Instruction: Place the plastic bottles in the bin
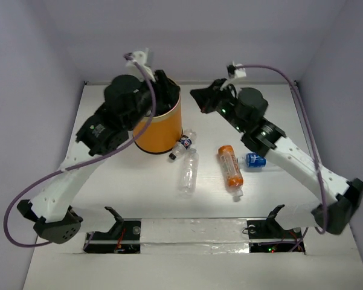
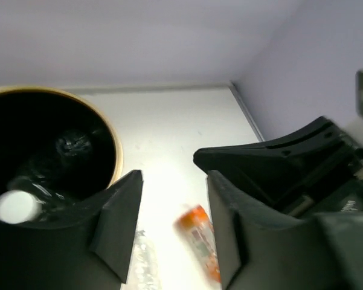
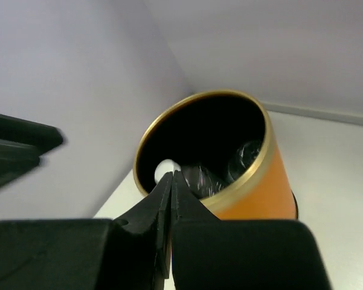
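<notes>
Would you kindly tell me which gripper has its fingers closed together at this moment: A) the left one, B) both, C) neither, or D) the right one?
D: the right gripper shows its fingers meeting with nothing between them in its wrist view, while the left gripper has its fingers well apart.

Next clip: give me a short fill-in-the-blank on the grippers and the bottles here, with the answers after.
1. The left gripper is ____ and holds nothing.
2. The right gripper is ____, with no gap between its fingers.
3. In the top view, ____ bottles lie on the table outside the bin.
4. The bottle between the larger clear bottle and the blue-labelled bottle bears an ____ label.
Missing words: open; shut; four; orange.
</notes>
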Robot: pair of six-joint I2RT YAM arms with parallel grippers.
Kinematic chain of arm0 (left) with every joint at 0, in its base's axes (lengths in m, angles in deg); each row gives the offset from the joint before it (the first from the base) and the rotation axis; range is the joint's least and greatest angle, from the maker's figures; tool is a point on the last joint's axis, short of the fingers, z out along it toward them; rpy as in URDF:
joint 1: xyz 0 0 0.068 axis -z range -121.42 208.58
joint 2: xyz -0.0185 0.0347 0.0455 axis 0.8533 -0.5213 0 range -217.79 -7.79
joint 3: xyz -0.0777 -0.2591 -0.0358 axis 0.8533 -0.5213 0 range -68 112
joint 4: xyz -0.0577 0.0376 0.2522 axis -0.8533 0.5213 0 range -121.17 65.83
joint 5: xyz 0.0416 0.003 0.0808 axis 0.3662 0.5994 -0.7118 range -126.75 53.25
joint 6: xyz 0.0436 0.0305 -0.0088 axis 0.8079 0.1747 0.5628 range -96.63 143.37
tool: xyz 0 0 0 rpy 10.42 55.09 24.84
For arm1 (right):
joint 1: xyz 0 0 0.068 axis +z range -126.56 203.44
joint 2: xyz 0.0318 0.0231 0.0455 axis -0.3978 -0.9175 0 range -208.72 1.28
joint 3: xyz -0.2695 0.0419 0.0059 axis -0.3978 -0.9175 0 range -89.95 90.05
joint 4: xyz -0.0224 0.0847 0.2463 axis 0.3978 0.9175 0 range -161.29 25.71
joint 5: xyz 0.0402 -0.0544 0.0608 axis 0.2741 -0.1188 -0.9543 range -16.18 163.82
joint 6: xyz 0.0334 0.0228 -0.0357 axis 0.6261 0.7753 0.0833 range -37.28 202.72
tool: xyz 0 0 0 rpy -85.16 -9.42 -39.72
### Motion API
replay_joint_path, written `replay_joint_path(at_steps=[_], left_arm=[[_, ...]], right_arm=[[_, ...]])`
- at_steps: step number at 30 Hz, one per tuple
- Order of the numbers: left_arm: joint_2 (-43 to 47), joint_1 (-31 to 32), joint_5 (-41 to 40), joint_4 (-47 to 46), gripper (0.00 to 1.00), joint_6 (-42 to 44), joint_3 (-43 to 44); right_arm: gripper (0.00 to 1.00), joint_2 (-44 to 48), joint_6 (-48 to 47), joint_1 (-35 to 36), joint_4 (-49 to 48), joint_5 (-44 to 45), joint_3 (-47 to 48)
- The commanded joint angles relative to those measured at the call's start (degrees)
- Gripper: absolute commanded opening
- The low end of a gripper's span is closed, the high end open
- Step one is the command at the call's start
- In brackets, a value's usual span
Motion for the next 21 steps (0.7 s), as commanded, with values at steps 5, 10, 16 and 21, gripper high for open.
replay_joint_path(at_steps=[5, 10, 16, 21], left_arm=[[-0.96, 9.11, 1.53, -4.47, 0.21, -1.50, -12.90], [-1.40, 13.77, 2.41, 0.44, 0.09, -6.51, -20.98], [-3.50, 16.77, 1.89, 4.50, 0.39, -12.40, -30.64], [-7.98, 16.77, 1.18, 3.88, 0.87, -16.01, -33.74]], right_arm=[[0.00, 23.34, 10.73, -0.03, 18.99, 9.76, -24.19], [0.03, 30.30, 19.17, -0.55, 32.03, 7.23, -32.29], [0.86, 27.15, 19.89, -2.39, 36.00, 4.85, -35.46], [1.00, 18.72, 12.43, -6.96, 37.94, 3.89, -30.37]])
